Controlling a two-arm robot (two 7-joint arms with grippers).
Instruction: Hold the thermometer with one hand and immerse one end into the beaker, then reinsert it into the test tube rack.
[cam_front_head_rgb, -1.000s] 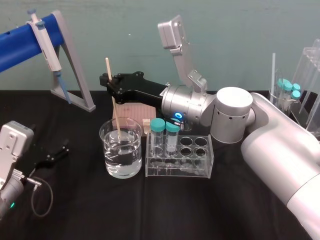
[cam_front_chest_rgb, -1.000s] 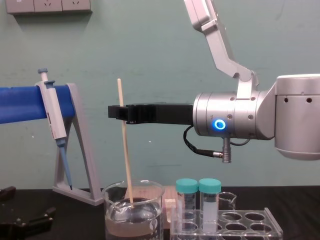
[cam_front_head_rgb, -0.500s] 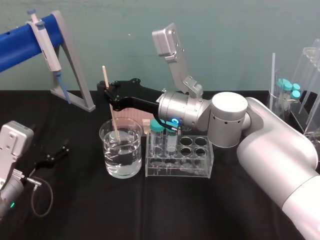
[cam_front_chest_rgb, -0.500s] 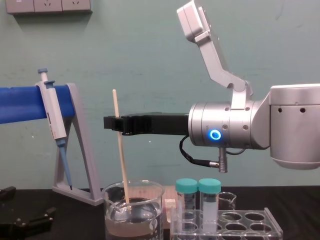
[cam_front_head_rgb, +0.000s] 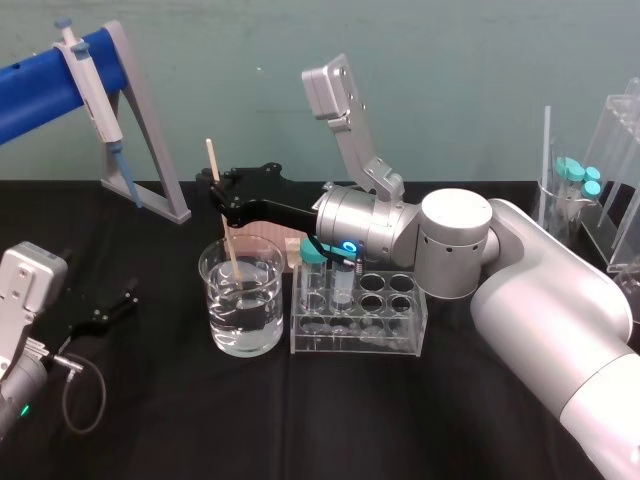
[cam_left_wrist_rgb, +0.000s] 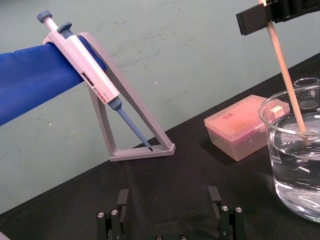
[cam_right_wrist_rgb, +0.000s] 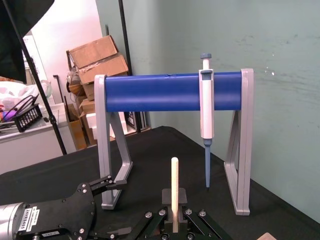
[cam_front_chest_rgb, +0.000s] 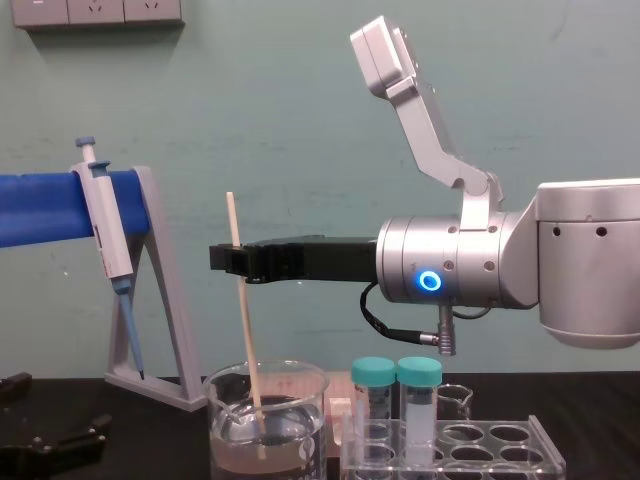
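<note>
Dipping the thermometer into the beaker with the right gripper, clenched around the rod a little below its top end. Holding it slightly tilted, lower tip under the water near the beaker's middle, upper end poking above the black fingers. Judging the immersion done, or nearly so. Left to do: lifting out, carrying across to the test tube rack just beside the beaker, reinserting. Resting the left gripper, spread and empty, low on the table, well apart.
</note>
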